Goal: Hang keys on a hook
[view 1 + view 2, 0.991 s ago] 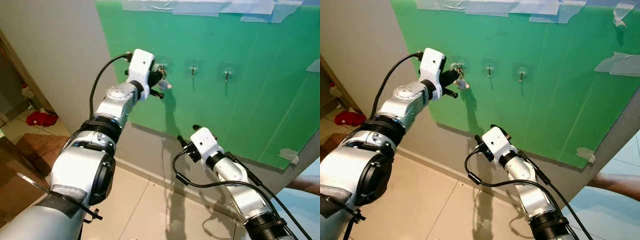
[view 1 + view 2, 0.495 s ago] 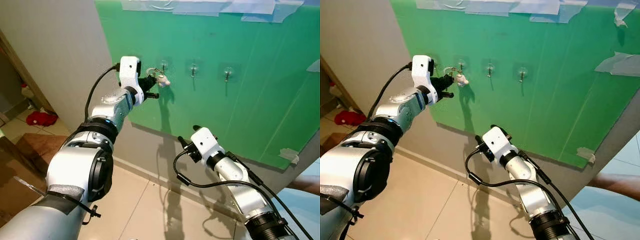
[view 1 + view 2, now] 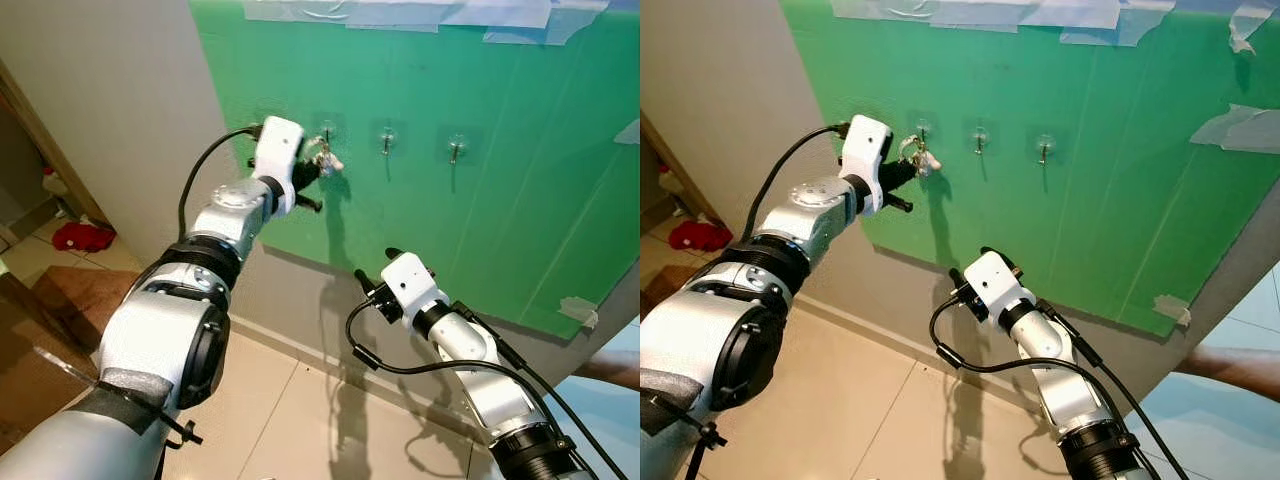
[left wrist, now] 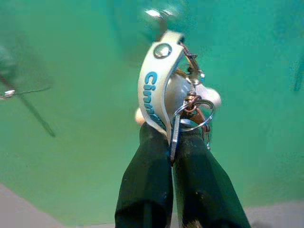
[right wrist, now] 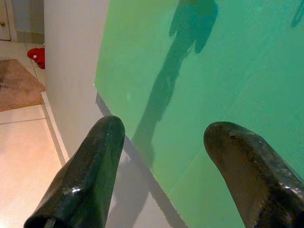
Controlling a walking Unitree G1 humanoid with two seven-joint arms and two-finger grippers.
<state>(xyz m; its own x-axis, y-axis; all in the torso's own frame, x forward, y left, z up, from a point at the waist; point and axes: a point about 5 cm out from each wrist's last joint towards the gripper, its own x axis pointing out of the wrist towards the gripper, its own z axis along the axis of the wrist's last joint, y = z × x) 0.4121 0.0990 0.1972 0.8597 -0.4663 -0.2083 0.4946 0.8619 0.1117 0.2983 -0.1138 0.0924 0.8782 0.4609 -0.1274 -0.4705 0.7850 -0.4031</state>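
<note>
left end effector (image 4: 171, 152) pinched on keys (image 4: 187, 107) at hook (image 3: 921, 128) | hook tip blurred | right end effector (image 5: 161, 166) spread wide, empty

Green wall sheet (image 3: 500, 200) carries four hooks (image 3: 386, 139) — taped along top.

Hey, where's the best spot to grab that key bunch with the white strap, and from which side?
Probably low on the key bunch, at the metal ring below the white strap, approaching head-on toward the green board. The left gripper already pinches it there, leaving the strap's loop free at the second hook from the left.
</note>
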